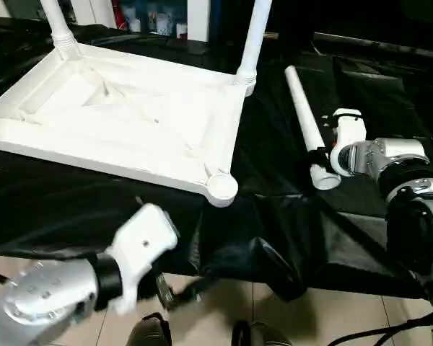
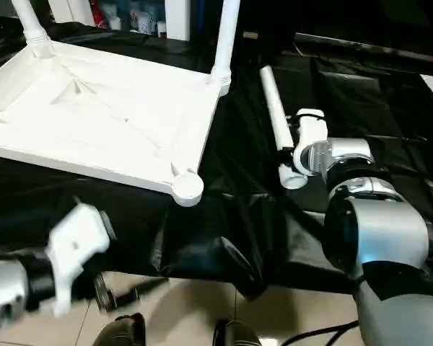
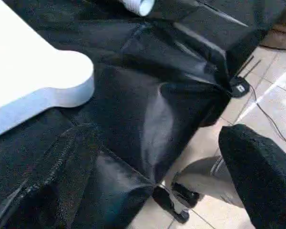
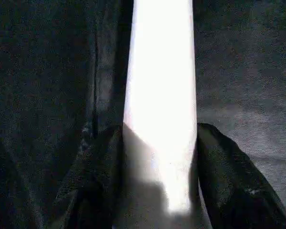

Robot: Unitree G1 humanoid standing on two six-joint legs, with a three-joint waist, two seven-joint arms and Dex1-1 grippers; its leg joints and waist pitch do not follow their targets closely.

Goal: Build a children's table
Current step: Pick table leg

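The children's table is lying upside down on a crinkled black cloth, its smooth white plastic top showing a ribbed underside with raised diagonal ribs running toward the rounded corners. Two round tube legs are standing in the far corner sockets — the far-left leg and the far-right leg — and both are running off the upper edge of the head views. The near-right corner socket is sitting empty, a shallow round cup.

A loose leg, a long hollow white tube, is lying on the cloth just right of the table. The right gripper is closing its two black fingers on either side of this tube near its open end; the wrist view is showing the tube squeezed between them.

The left gripper is hanging low beside the cloth's draped edge, over the tiled floor, jaws standing wide with nothing between them. One of its fingers is blurring into the dark cloth.
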